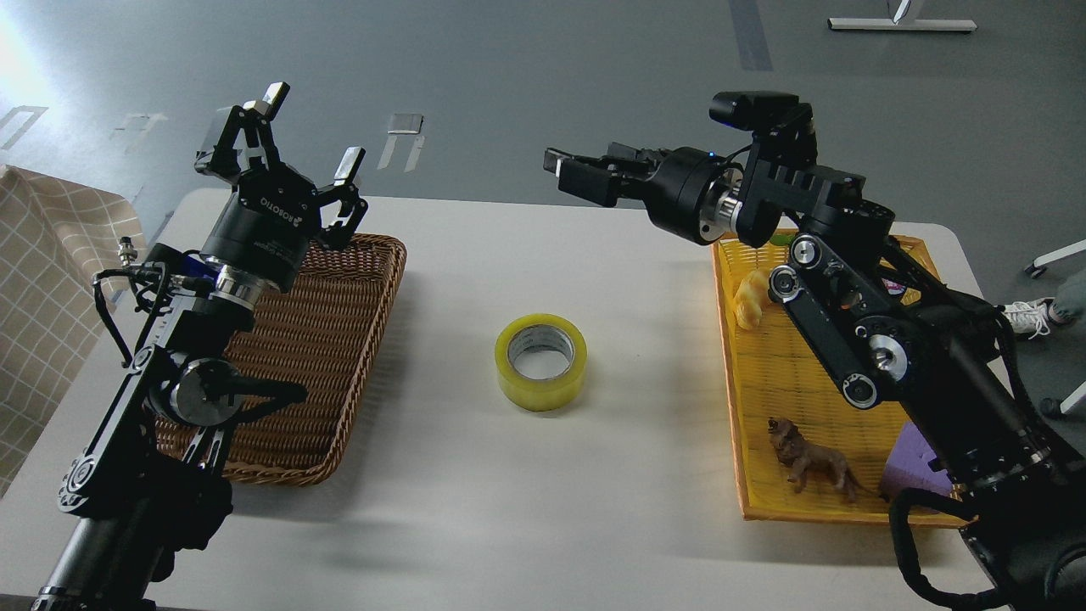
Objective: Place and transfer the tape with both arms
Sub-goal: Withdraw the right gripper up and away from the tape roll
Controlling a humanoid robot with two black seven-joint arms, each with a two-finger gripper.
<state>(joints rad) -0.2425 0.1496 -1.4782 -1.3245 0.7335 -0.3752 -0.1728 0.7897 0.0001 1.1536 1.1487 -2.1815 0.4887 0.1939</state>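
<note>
The white table [543, 526] filled most of my view, with a brown wicker basket [339, 356] at its left side and a yellow basket [764, 382] at its right. My left arm [178, 373] rose from the lower left corner and slanted up over the wicker basket, wrist bent so the left gripper [293, 136] pointed up and away, its jaws spread wide with nothing between them. My right arm [882, 356] climbed from the lower right corner across the yellow basket, then its forearm turned level and reached left, high above the table's far edge. The right gripper [564, 170] at its end faced left; it looked empty, but I could not tell how its jaws stood, seen dark and nearly edge-on. The tape [541, 361] lay flat on the table, hole upward, between the two baskets and well apart from both grippers. In the yellow basket sat a small brown toy animal [810, 462] and a pale croissant [751, 297].
</note>
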